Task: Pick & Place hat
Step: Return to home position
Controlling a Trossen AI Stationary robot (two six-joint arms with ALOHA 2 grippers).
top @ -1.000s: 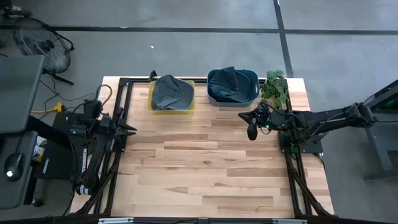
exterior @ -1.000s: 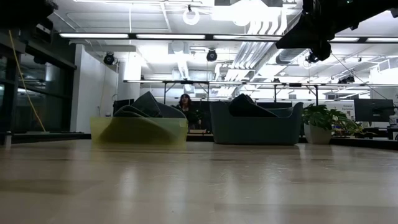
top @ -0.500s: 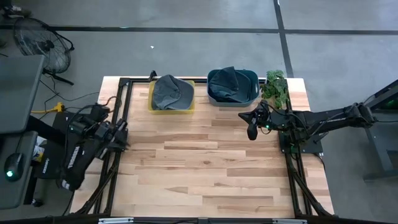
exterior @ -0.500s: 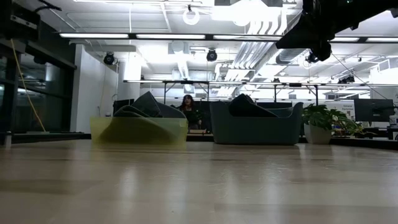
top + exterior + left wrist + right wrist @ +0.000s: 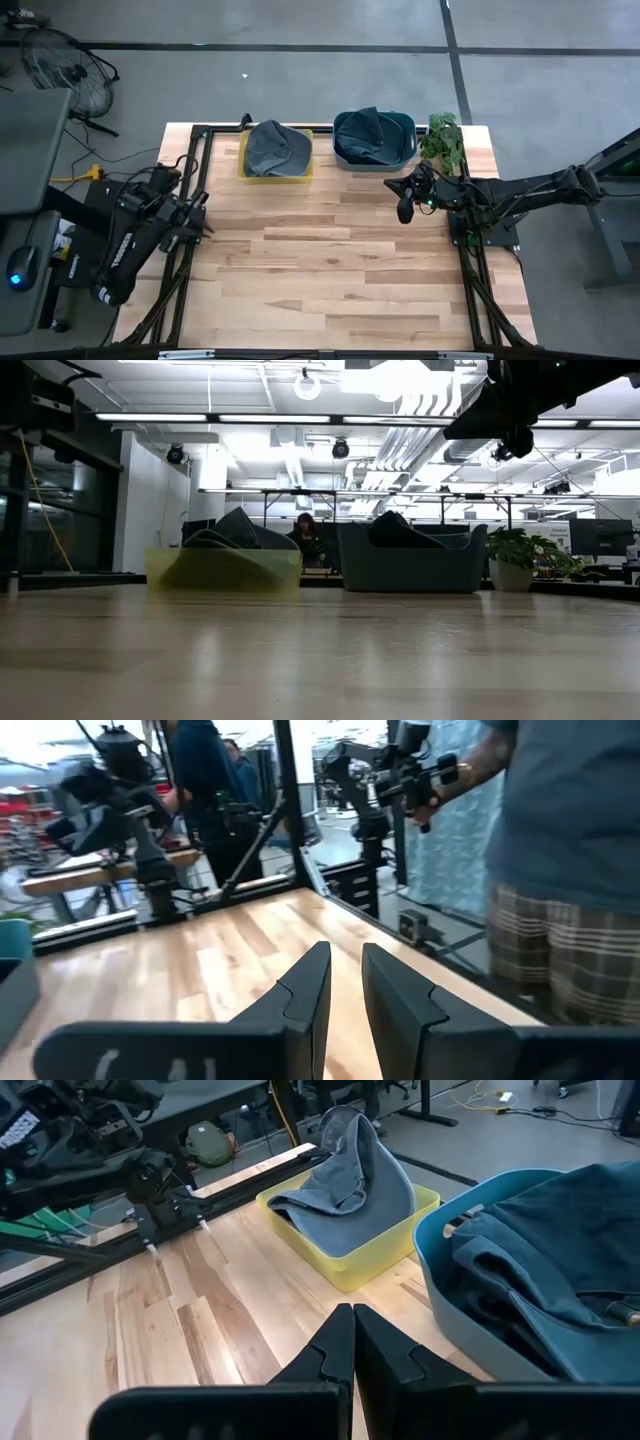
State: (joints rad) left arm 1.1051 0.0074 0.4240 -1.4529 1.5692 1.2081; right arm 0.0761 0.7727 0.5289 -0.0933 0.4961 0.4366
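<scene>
While the near half of the table (image 5: pixel 330 290) lies bare, both arms hang over its middle strip. The left arm (image 5: pixel 150 225) is at the left edge, over the black frame rail. From above, its tip is hard to pick out against that rail. Its wrist view shows the left jaws narrowly apart with nothing between them. The right arm (image 5: pixel 500 192) reaches in from the right edge, with the right jaws pressed together and empty, pointing toward the bins. From table height only its dark underside (image 5: pixel 520 400) shows, cut off by the top of the picture.

At the far edge, the gray cap (image 5: pixel 277 148) sits in the yellow bin (image 5: pixel 245 170), its crown above the rim. Just to the right, the blue caps (image 5: pixel 372 137) fill the blue bin (image 5: pixel 408 125), heaped so that one cannot be told from another. A potted plant (image 5: pixel 442 140) stands at the far right corner.

Beyond the table, a person (image 5: pixel 303 530) shows small between the bins. Beside the table, another person (image 5: pixel 560 870) in plaid shorts is cut off above the chest.

Compared with a second ago, the left arm has swung back and turned, so its tip sits a little nearer. The right arm, bins and caps are as before.
</scene>
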